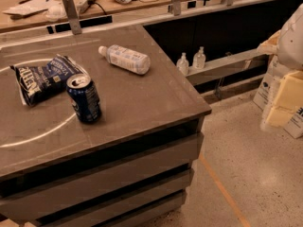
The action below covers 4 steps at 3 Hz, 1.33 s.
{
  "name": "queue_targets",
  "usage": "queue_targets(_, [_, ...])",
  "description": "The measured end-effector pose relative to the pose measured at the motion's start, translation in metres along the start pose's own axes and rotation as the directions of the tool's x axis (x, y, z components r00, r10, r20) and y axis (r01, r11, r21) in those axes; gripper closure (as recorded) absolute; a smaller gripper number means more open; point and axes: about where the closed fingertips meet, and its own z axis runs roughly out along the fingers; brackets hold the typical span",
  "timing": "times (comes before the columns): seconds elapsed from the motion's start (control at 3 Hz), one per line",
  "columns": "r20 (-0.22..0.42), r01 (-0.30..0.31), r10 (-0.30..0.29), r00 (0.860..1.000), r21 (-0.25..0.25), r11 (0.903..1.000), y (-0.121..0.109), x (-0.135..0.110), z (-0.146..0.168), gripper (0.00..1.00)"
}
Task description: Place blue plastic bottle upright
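The blue plastic bottle (pixel 125 58) lies on its side at the back middle of the grey counter (pixel 142 103). It is clear, with a pale printed label, and its white cap points left. My gripper (pixel 285 98) shows as pale yellowish parts below the white arm (pixel 291 32) at the right edge of the view. It hangs over the floor, well to the right of the counter and far from the bottle. Nothing is seen in it.
A dark blue soda can (pixel 84 98) stands upright at the front left. A dark blue chip bag (pixel 45 78) lies behind and left of it. Two tiny clear pump bottles (pixel 191 61) stand on a low ledge beyond the counter's right edge. A desk with clutter lies behind.
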Motion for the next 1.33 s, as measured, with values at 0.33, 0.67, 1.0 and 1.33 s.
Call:
queue_targets(0.33, [0.002, -0.005, 0.005, 1.0, 0.001, 1.0, -0.001, -0.003, 0.001, 0.0])
queue_targets(0.67, [0.014, -0.037, 0.037, 0.999, 0.005, 0.9993, -0.005, -0.02, 0.007, 0.0])
queue_targets(1.0, [0.07, -0.09, 0.087, 0.994, 0.03, 0.9955, -0.032, -0.059, 0.019, 0.0])
queue_targets(1.33, [0.141, -0.132, 0.124, 0.982, 0.051, 0.9899, -0.068, -0.094, 0.029, 0.0])
